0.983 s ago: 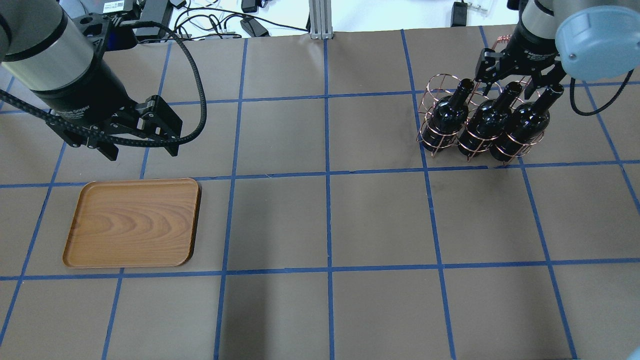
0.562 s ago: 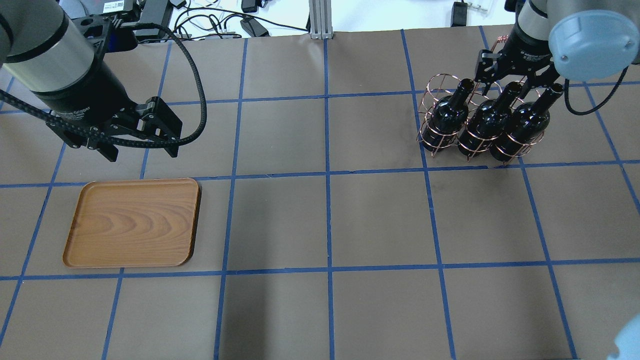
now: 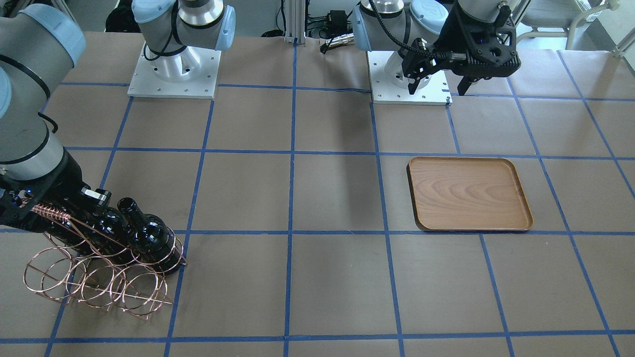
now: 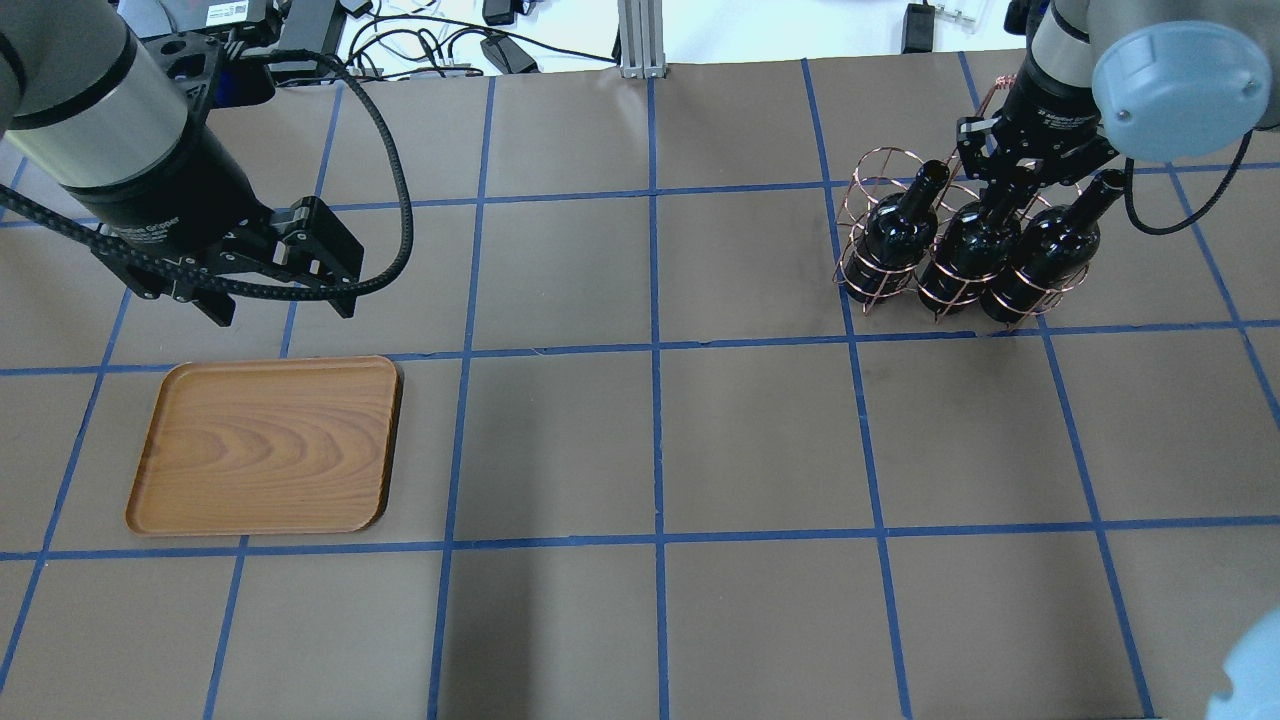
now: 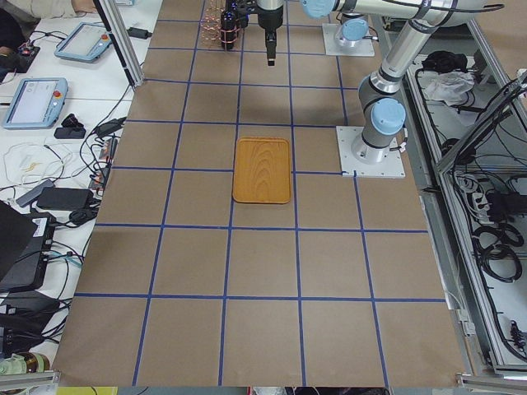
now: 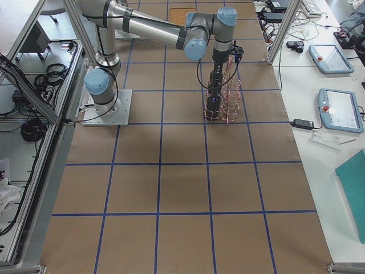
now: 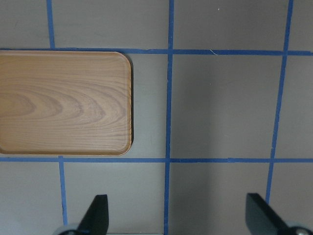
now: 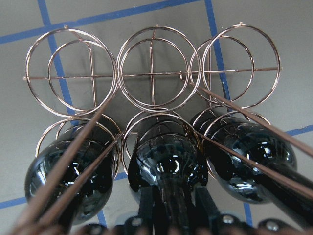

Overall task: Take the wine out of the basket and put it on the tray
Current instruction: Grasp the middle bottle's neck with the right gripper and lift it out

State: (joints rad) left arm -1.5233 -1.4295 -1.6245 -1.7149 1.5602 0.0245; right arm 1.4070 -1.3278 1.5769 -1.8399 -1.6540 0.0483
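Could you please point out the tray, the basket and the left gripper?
tray [image 4: 265, 445], overhead exterior view, bare wooden floor.
basket [image 3: 49, 214], exterior front-facing view, coil-wrapped handle.
left gripper [image 4: 284, 313], overhead exterior view, midway between fingertips.

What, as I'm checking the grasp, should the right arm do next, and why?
Probably tighten the right end effector on the neck of the middle glossy black wine bottle: its fingers flank the neck, contact is unclear, and the bottle sits in the copper wire basket.
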